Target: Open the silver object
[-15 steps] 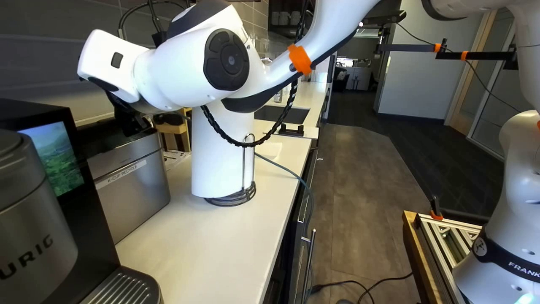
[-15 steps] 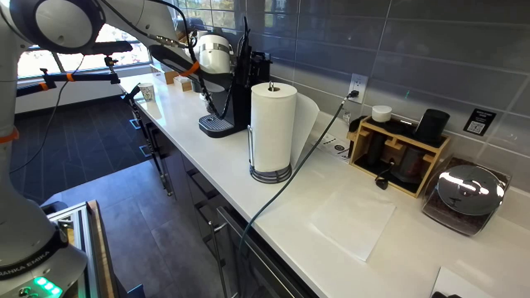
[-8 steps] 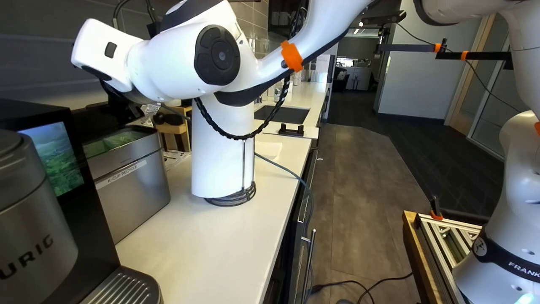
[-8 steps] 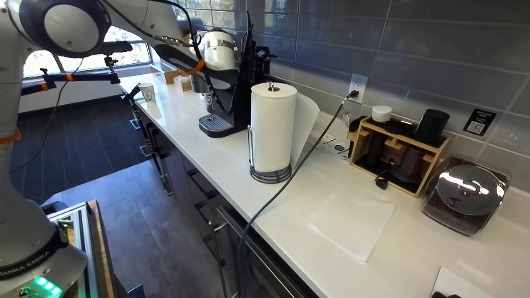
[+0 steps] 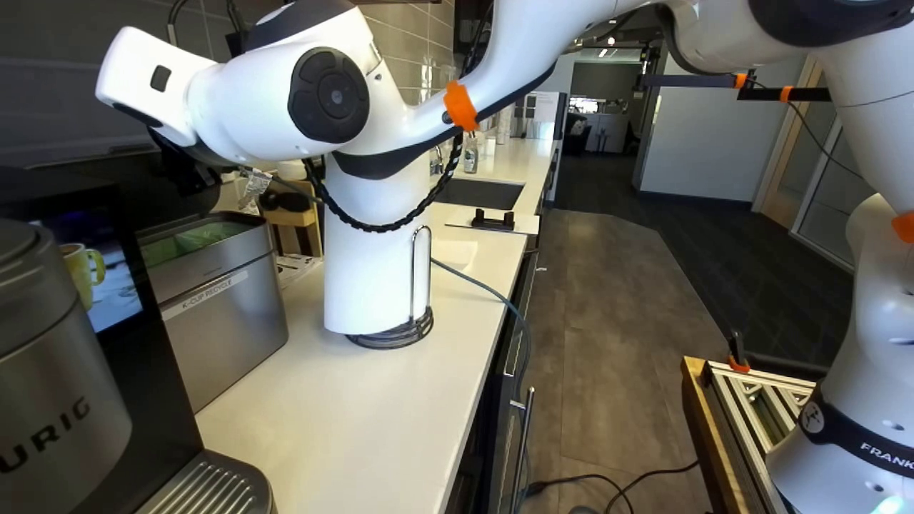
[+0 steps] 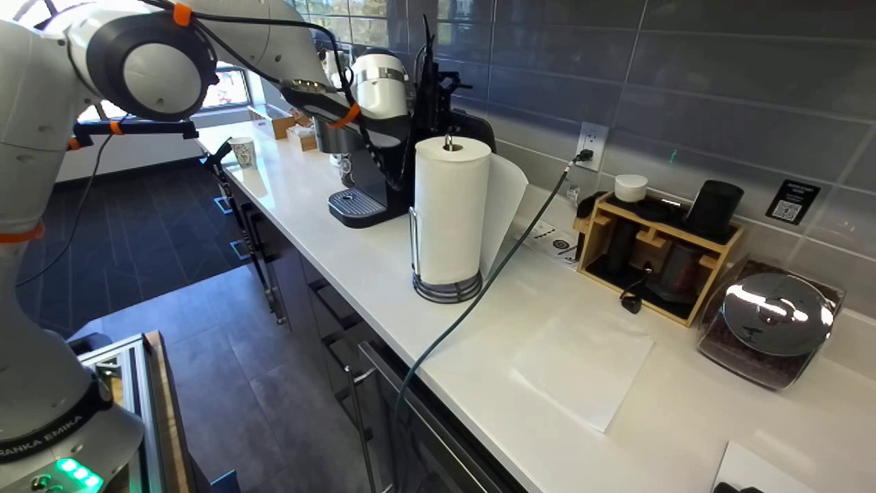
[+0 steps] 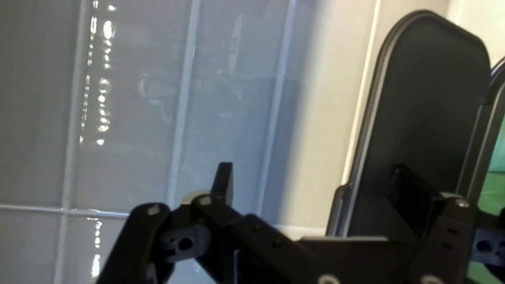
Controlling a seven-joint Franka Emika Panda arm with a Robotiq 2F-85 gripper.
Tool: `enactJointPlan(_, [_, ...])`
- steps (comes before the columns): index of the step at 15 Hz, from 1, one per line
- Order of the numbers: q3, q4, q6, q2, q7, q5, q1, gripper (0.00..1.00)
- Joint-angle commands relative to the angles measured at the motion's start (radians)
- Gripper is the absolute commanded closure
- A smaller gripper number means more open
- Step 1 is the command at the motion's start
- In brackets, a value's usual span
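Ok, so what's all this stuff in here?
Recycle bin: 1, silver, on counter
Lid: 1, black, raised near wall
Coffee maker: 1, black and grey, beside bin
Paper towel roll: 1, white, on stand
Rack: 1, wooden tan, by wall
Jar: 1, clear and silver, beside rack
Sheets: at least 2, white, on counter
Patterned cup: at least 1, white, farther along counter
Boxes: at least 2, brown, near cup
Cable: 1, dark, outlet to counter's edge
Sink: 1, dark, in counter
Robot arm: 1, white, above counter
Gripper: 1, black, near raised lid
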Motion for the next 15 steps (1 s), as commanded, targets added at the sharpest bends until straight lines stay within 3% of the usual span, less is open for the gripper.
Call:
enactJointPlan(1, [0.005,0.136,0.056,0.090,-0.069,0.015,-0.004,0.00])
enactJointPlan(15, [0.029,0.311,0.077,0.211,-0.209,0.143,-0.001,0.00])
